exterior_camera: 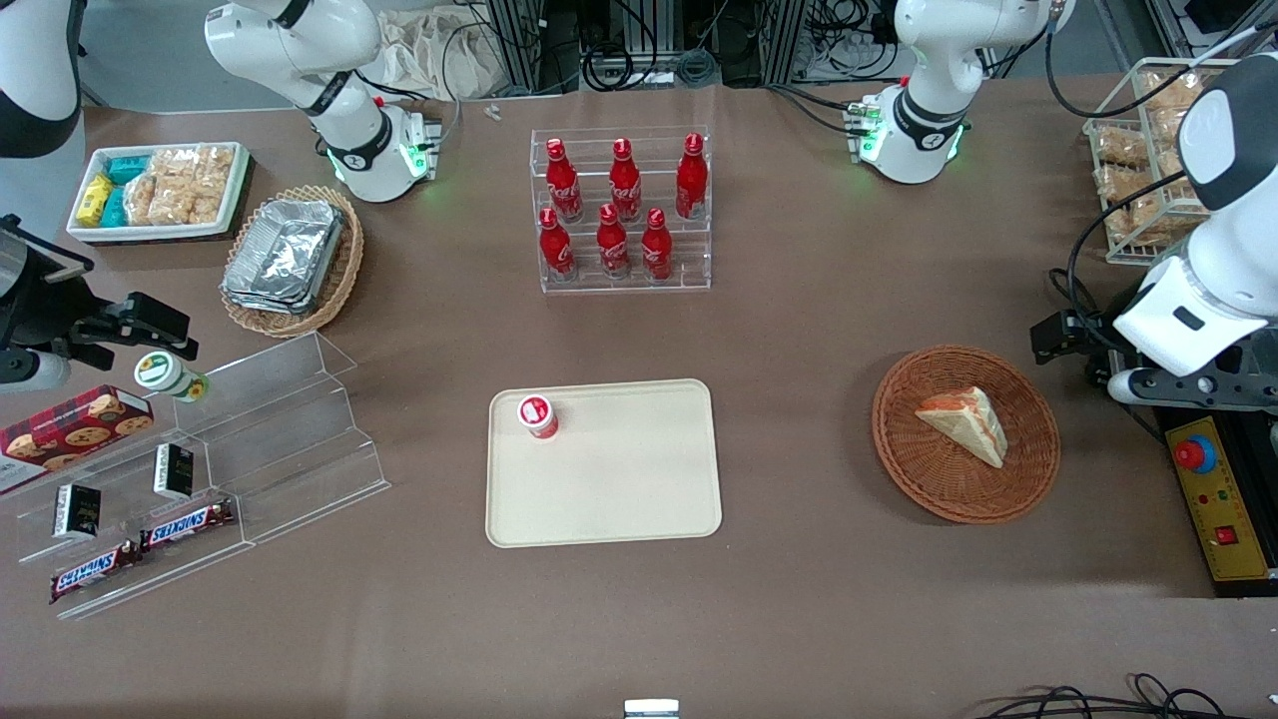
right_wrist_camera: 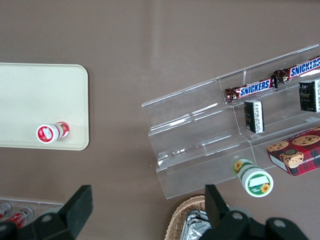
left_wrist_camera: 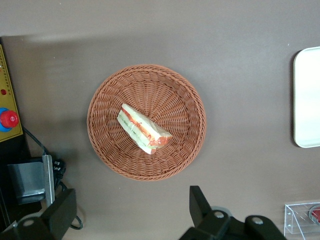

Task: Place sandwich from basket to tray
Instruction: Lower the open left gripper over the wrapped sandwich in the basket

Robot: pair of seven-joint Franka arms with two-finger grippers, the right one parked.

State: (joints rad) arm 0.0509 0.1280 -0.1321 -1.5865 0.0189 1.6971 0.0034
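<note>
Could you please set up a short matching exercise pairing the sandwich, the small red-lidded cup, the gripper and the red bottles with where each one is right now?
Things:
1. sandwich
2. red-lidded cup
3. gripper
4. red bottles

Places:
A. on the tray
B. in a clear tiered rack
C. in the basket
D. open, hanging above the table beside the basket

Pairs: 1-C, 2-A, 3-D, 4-B

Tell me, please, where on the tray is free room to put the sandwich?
Most of the tray is bare; only a red-capped cup occupies one corner. The sandwich lies in the basket; the open gripper hovers nearby.
</note>
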